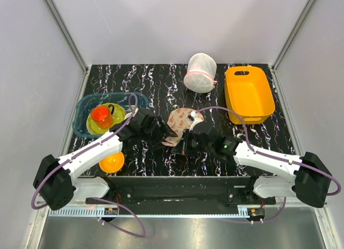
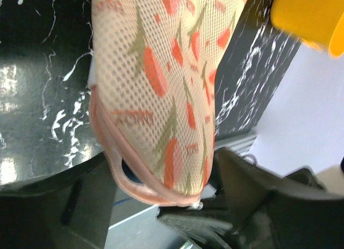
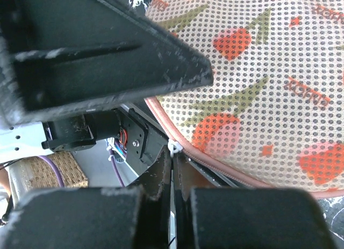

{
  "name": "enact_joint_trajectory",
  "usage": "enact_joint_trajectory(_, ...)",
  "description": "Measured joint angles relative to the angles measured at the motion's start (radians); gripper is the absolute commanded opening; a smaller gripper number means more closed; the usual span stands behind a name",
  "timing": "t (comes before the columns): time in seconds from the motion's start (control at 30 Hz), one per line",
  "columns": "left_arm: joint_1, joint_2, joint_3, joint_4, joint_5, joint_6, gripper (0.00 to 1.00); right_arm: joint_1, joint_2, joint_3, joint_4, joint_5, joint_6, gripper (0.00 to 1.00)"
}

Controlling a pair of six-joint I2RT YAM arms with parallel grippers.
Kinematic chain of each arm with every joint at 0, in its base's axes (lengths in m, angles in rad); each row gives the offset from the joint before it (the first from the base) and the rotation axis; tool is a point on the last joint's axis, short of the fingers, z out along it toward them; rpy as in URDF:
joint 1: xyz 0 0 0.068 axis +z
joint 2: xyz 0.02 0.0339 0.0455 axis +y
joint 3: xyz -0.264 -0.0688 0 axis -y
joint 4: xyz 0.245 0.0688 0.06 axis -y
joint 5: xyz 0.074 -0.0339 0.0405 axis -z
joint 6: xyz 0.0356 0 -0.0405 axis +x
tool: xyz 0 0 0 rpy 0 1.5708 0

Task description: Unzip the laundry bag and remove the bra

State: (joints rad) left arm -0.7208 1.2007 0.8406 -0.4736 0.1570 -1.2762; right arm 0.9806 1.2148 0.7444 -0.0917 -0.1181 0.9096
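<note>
The laundry bag (image 1: 180, 121), beige-pink mesh with orange and green print and pink edging, lies at the table's middle between both arms. My left gripper (image 1: 163, 135) is closing on its near end; in the left wrist view the bag (image 2: 161, 71) fills the space between my fingers (image 2: 252, 190). My right gripper (image 1: 186, 144) is shut on the white zipper pull (image 3: 173, 148) at the bag's pink edge (image 3: 226, 165). The bra is hidden inside.
A rounded white mesh bag (image 1: 200, 72) and an orange tub (image 1: 249, 93) stand at the back right. A teal basket (image 1: 86, 112) at the left holds a red cup (image 1: 101, 116) on a green plate. An orange bowl (image 1: 112, 162) sits near the left arm.
</note>
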Motion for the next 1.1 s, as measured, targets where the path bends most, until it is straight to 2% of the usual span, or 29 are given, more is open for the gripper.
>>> enact_joint_trajectory(0.1, 0.0, 0.033, 0.003, 0.015, -0.003, -0.009, 0.0, 0.0, -0.007, -0.01, -0.005, 0.0, -0.001, 0.0)
enact_joint_trajectory(0.27, 0.002, 0.049, 0.051, -0.034, -0.015, 0.015, 0.0, 0.0, -0.068, -0.056, -0.065, 0.003, -0.061, 0.0)
enact_joint_trajectory(0.53, 0.034, 0.069, 0.113, -0.071, 0.05, 0.096, 0.0, -0.061, -0.291, -0.19, -0.211, 0.076, -0.127, 0.0)
enact_joint_trajectory(0.7, 0.035, 0.145, 0.163, -0.071, 0.103, 0.157, 0.0, -0.069, -0.36, -0.204, -0.256, 0.076, -0.111, 0.0)
enact_joint_trajectory(0.83, 0.037, 0.254, 0.251, -0.087, 0.124, 0.23, 0.0, -0.055, -0.338, -0.173, -0.3, 0.077, -0.094, 0.0)
enact_joint_trajectory(0.87, 0.038, 0.285, 0.278, -0.093, 0.125, 0.246, 0.0, -0.045, -0.318, -0.154, -0.31, 0.077, -0.093, 0.0)
enact_joint_trajectory(0.97, 0.042, 0.411, 0.419, -0.155, 0.117, 0.315, 0.14, -0.006, -0.229, -0.075, -0.323, 0.085, -0.093, 0.0)
enact_joint_trajectory(1.03, 0.043, 0.501, 0.529, -0.201, 0.113, 0.361, 0.35, 0.009, -0.163, -0.023, -0.319, 0.093, -0.089, 0.0)
enact_joint_trajectory(1.1, 0.043, 0.55, 0.583, -0.218, 0.103, 0.394, 0.66, 0.012, -0.106, 0.014, -0.307, 0.097, -0.082, 0.0)
